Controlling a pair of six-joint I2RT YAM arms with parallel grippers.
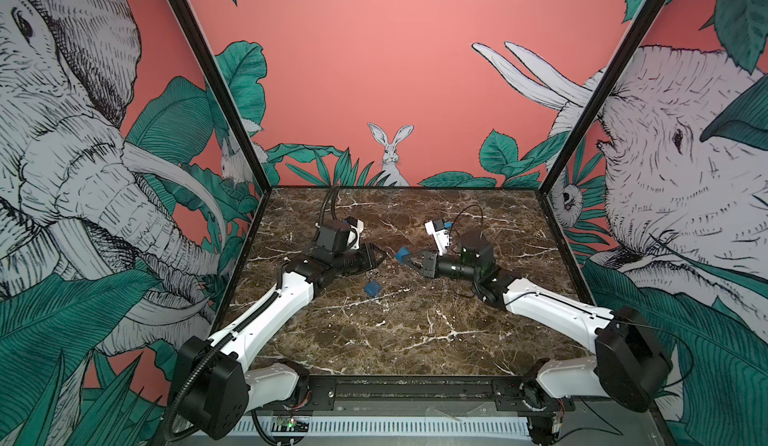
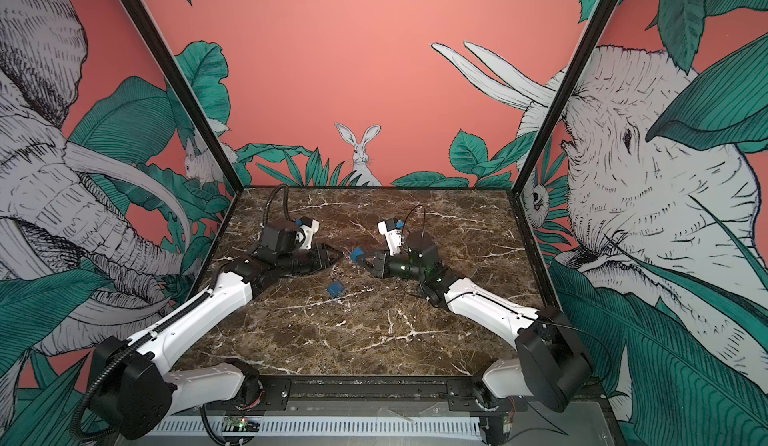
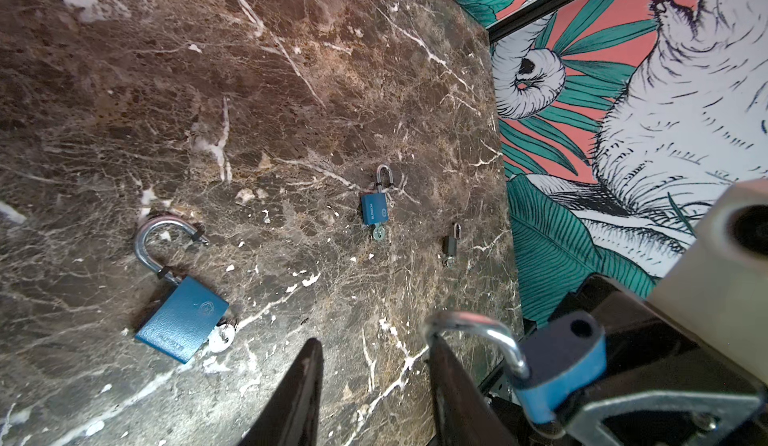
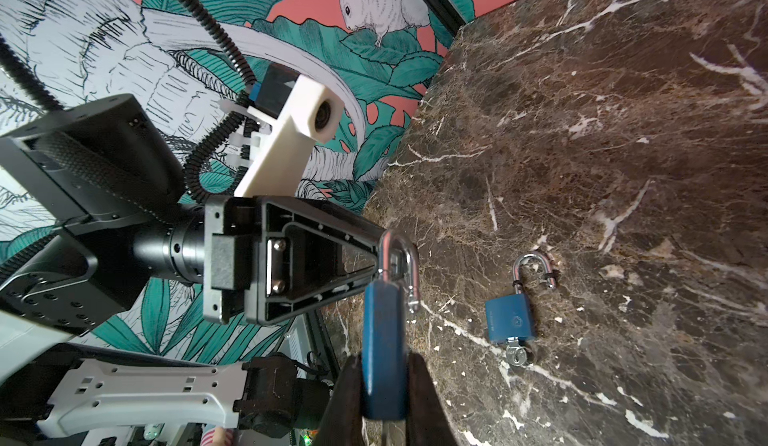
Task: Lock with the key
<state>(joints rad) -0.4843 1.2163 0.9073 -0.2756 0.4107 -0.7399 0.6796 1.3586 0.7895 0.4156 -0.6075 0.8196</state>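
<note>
Padlock [image 4: 382, 323] clamped in right gripper [image 4: 384, 361]; mid-sized tabletop padlock [image 3: 374, 209] reads BLOSSOM.

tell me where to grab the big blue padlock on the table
Probably the blue body, pinched across its side edges from above: it lies flat on the table, open shackle at one end, key at the other.

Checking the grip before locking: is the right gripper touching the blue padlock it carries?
Touching. The right wrist view shows the right gripper clamped against both sides of the blue padlock.
</note>
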